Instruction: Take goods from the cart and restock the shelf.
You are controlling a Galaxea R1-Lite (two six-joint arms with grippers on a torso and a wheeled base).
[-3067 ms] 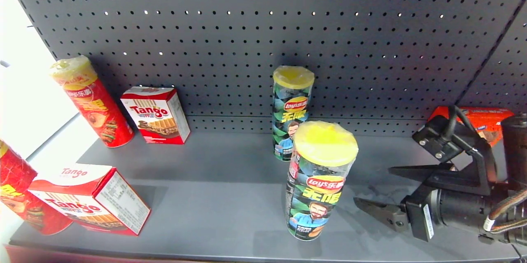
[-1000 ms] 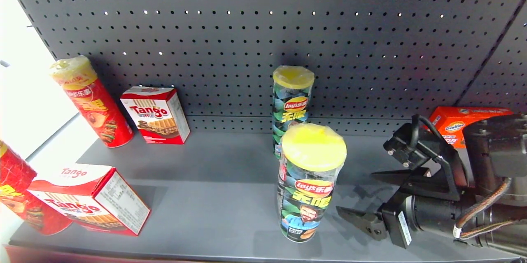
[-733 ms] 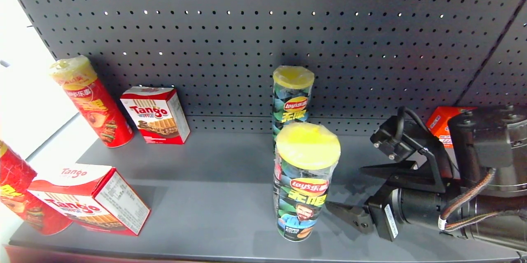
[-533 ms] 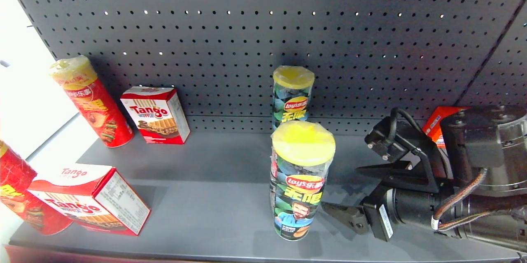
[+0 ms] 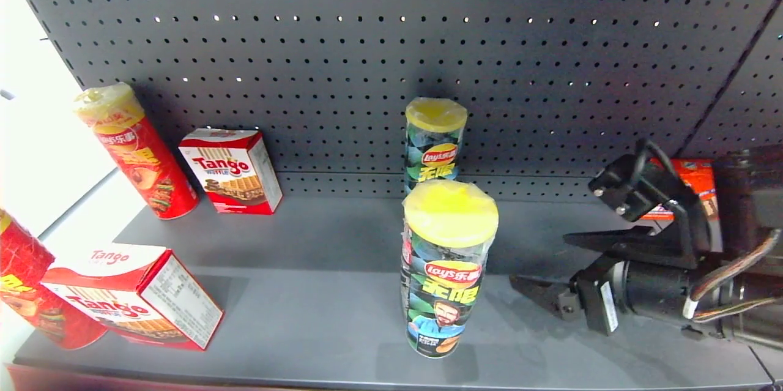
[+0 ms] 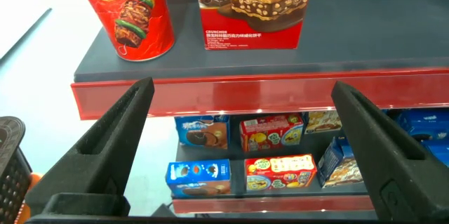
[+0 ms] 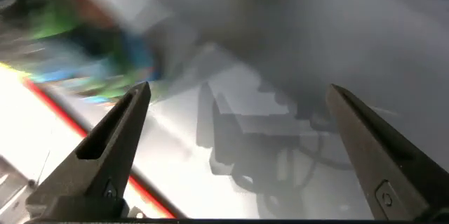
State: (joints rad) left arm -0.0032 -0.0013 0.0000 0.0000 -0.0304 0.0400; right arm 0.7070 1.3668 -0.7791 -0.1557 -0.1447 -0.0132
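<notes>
A green chips can with a yellow lid stands upright near the front of the grey shelf. A second like can stands right behind it, by the pegboard. My right gripper is open, level with the front can's lower half, a short gap to its right, not touching it. The right wrist view is smeared by motion: the open right gripper over the grey shelf board. My left gripper is open and holds nothing, below and in front of the shelf's red front edge.
At the shelf's left stand a red chips can and a wafer box, with another wafer box and red can in front. An orange box sits behind the right arm. Lower shelves hold snack boxes.
The open right gripper nudged the front can leftward into line with the back can, then drew back to the right, leaving a gap. The can stays upright.
</notes>
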